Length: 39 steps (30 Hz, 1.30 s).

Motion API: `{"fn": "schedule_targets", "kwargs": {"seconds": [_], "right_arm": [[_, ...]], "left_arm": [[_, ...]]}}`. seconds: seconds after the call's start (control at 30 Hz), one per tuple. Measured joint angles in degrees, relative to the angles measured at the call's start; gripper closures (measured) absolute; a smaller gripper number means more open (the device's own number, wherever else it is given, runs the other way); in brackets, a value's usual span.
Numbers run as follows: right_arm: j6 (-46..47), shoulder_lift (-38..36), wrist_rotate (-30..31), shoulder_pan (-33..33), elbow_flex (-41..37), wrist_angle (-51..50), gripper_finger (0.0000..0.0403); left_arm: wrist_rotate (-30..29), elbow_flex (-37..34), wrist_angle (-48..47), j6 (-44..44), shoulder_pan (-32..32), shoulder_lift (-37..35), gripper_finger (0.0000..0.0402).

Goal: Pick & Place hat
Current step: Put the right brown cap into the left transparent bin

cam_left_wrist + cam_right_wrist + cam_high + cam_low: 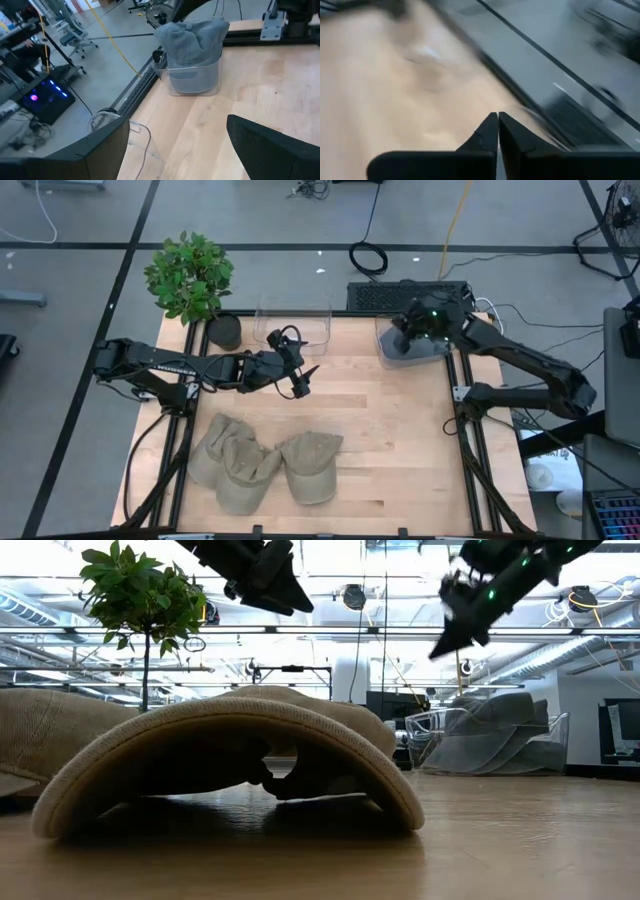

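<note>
My left gripper [303, 383] hangs with fingers wide and empty over the table [400, 440], beyond the three tan hats [265, 465] at the near edge. My right gripper [408, 323], fingers pressed together, hovers above the grey hat [192, 37] in the clear bin [192, 82].

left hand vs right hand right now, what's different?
The left hand is open, its fingers spread wide; the right hand is shut, fingertips together. The left hand hangs over the table's middle, beyond the tan hats; the right hand is at the far right bin holding grey hats. Both hold nothing.
</note>
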Motion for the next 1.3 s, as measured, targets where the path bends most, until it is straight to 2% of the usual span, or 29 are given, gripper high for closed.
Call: {"fn": "schedule_targets", "kwargs": {"seconds": [0.13, 0.27, 0.5, 0.8, 1.07, 1.3], "right_arm": [[0.15, -2.78, -11.00, 3.59, 0.02, 3.14, 0.0399], [-0.91, -4.56, -16.37, 7.35, 0.02, 4.85, 0.0399], [-4.55, -9.87, -16.37, 9.77, -3.23, 5.01, 0.0399], [1.26, -19.03, -13.33, 9.71, -16.77, 14.22, 0.0399], [5.15, -24.62, -14.88, 9.75, -30.21, 33.96, 0.0399], [4.58, -27.87, -19.57, 9.75, -39.94, 52.25, 0.0399]], "left_arm": [[2.14, 0.00, -0.02, -2.36, 0.00, 0.00, 0.0062], [3.79, 0.00, 0.17, -2.43, 0.00, 0.00, 0.0062], [3.85, 0.00, -0.26, -2.43, 0.00, 0.00, 0.0062], [3.85, 0.00, 1.19, -2.40, -0.22, 0.00, 0.0062], [3.96, 0.00, 2.84, -2.66, -0.22, 0.00, 0.0062], [10.09, 0.00, -1.31, -2.41, -0.53, 0.00, 0.0062]]}}
